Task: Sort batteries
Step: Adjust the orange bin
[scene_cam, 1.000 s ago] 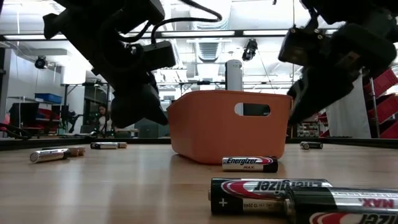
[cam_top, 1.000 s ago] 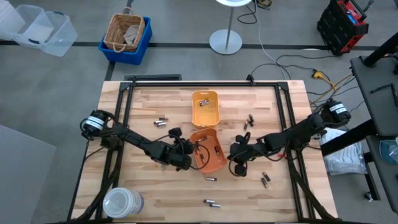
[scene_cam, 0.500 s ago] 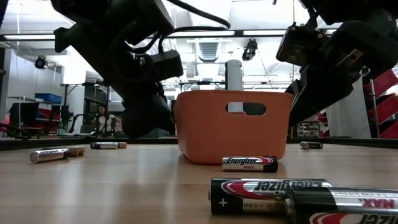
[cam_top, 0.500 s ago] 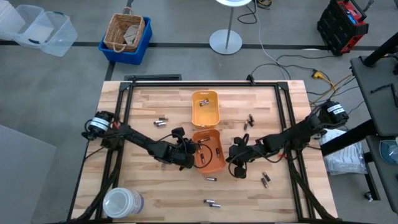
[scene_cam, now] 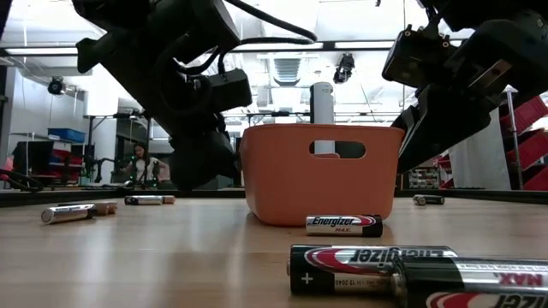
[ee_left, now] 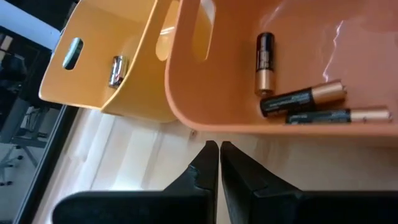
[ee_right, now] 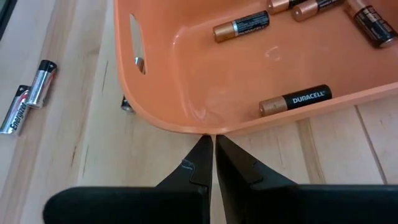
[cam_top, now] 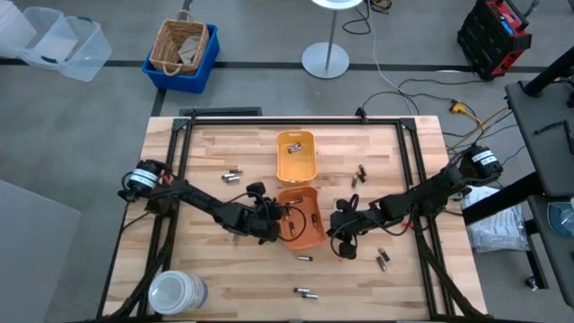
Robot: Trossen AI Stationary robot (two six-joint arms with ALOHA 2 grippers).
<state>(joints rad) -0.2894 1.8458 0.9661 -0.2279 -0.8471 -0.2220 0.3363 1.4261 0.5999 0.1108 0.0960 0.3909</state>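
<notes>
We see batteries scattered across a wooden table (cam_top: 206, 269) around the orange tray (cam_top: 300, 217), our landmark near the table's middle. Inside that tray lie several batteries (ee_left: 303, 99), black-and-copper, one marked Duracell (ee_right: 295, 101). Against the tray's far end sits a yellow tray (cam_top: 296, 155) holding one silver battery (ee_left: 116, 70). Outside the orange tray, an Energizer battery (scene_cam: 343, 225) lies just in front of it, with two more (cam_top: 306, 292) further toward the table's front edge. A pair (cam_top: 233, 175) rests to the tray's left and back, others (cam_top: 359, 173) to its right and back, and two (cam_top: 383, 259) to its right and front.

The left gripper (cam_top: 269, 229) sits at the orange tray's left wall, its fingers (ee_left: 205, 163) pressed together with nothing between them, tips just under the rim. The right gripper (cam_top: 338, 231) sits at the tray's right wall, fingers (ee_right: 202, 158) likewise closed and empty, tips meeting the rim. A white jar (cam_top: 176, 293) stands well to the tray's front left, at the table corner.
</notes>
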